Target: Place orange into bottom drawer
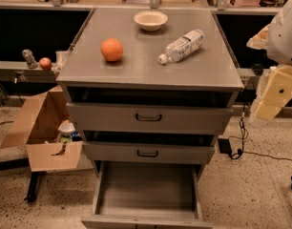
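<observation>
The orange (pixel 111 49) sits on the grey cabinet top (pixel 136 70), left of centre. The bottom drawer (pixel 146 187) is pulled open at the foot of the cabinet, and its wide grey tray holds nothing that shows. Only part of my arm (pixel 279 56) shows at the right edge, white and cream, beside the cabinet's right side and well away from the orange. My gripper itself is in view.
A cream bowl (pixel 151 19) stands at the back of the top. A clear plastic bottle (pixel 183 45) lies on its side to the right. The two upper drawers (pixel 148 117) are slightly open. An open cardboard box (pixel 46 132) stands on the floor at left. A small reddish fruit (pixel 45 63) rests on a ledge.
</observation>
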`<action>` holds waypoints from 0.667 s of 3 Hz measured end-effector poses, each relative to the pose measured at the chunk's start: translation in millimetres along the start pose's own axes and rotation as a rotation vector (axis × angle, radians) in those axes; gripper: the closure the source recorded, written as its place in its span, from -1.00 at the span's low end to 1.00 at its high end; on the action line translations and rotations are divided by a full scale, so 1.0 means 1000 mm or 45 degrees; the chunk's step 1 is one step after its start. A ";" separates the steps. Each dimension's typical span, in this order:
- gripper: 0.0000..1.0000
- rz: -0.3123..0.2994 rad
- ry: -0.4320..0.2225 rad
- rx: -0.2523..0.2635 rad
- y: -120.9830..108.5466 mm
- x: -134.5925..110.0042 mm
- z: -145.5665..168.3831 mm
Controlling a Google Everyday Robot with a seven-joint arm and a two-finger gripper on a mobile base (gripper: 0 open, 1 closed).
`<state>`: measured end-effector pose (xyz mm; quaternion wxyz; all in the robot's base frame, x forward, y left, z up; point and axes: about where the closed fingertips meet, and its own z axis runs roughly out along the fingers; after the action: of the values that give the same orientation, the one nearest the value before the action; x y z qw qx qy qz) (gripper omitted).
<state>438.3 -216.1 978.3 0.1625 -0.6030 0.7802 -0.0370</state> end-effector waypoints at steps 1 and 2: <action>-1.00 0.000 0.000 0.000 0.000 0.000 0.000; -1.00 -0.003 -0.078 0.046 -0.018 -0.015 0.006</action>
<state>460.0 -206.0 979.9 0.1969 -0.6019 0.7732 -0.0329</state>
